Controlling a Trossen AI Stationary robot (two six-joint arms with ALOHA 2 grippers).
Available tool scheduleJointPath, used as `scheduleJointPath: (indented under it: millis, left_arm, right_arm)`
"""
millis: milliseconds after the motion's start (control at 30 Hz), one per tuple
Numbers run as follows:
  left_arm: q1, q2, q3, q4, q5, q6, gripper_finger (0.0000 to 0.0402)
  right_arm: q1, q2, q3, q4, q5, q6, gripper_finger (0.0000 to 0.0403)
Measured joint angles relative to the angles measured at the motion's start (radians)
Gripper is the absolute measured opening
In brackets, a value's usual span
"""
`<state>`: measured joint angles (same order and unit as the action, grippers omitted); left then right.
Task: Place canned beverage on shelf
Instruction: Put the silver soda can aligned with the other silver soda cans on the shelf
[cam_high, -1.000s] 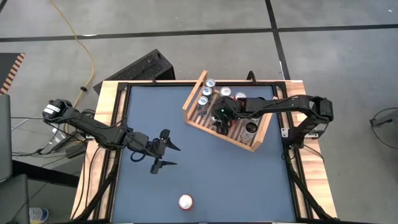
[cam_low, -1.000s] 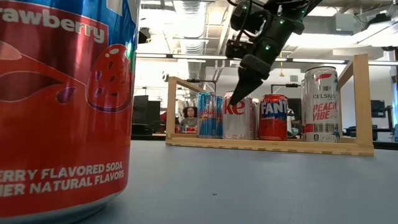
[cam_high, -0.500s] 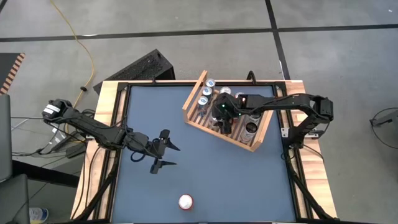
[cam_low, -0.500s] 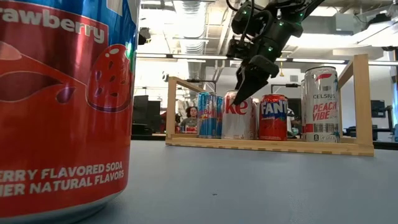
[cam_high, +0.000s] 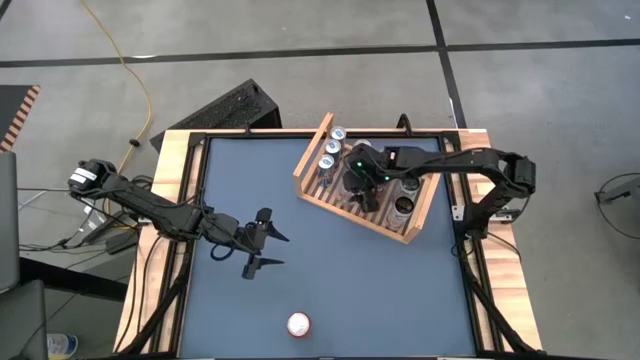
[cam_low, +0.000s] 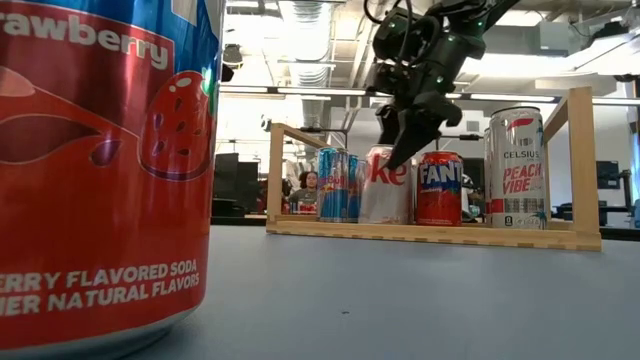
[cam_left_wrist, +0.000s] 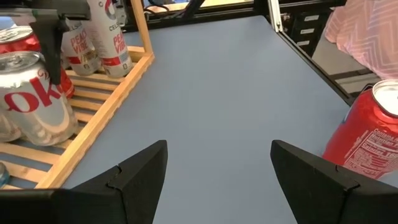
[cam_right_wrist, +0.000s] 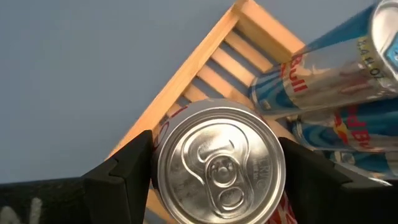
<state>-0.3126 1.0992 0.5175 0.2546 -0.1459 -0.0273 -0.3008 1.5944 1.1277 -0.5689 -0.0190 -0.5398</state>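
The light wooden shelf (cam_high: 312, 152) sits at the table's far right and holds several upright cans: Red Bull (cam_low: 333, 185), a silver Diet Coke can (cam_low: 383, 192), Fanta (cam_low: 438, 190) and Celsius (cam_low: 514, 170). My right gripper (cam_low: 402, 152) hangs over the shelf, part shut. Its fingers stand on either side of the Diet Coke can's top (cam_right_wrist: 217, 165). The can stands on the shelf's slats. My left gripper (cam_high: 264, 240) is open and empty over the table's left middle. A red strawberry soda can (cam_high: 298, 323) stands near the front edge. My right gripper comes from above, slanting down, with one finger (cam_right_wrist: 127, 171) on each side of the Diet Coke can's rim (cam_right_wrist: 163, 163). I cannot tell whether the fingers touch the can.
The Red Bull cans (cam_right_wrist: 336, 93) stand close beside the Diet Coke can. The shelf's raised side boards (cam_low: 582, 160) stand around the cans. Bare blue tabletop (cam_high: 330, 275) lies between the shelf and the red can. A person shows in the room behind the shelf.
My right gripper has turned over the Diet Coke can. Its wrist has swung toward the table's far edge and its fingers have tipped more upright. The can has stayed standing on the shelf.
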Motion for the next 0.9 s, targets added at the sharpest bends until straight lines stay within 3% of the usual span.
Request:
scheduleJointPath:
  millis: [267,900]
  left_arm:
    - [0.0,0.0,0.0,0.013,0.0,-0.001,0.0275]
    - [0.0,0.0,0.0,0.031,-0.024,0.028,0.0275]
  right_arm:
    - [-0.013,0.006,0.084,-0.105,-0.044,-0.041,0.0281]
    - [0.018,0.013,0.094,-0.101,-0.061,-0.203,0.0281]
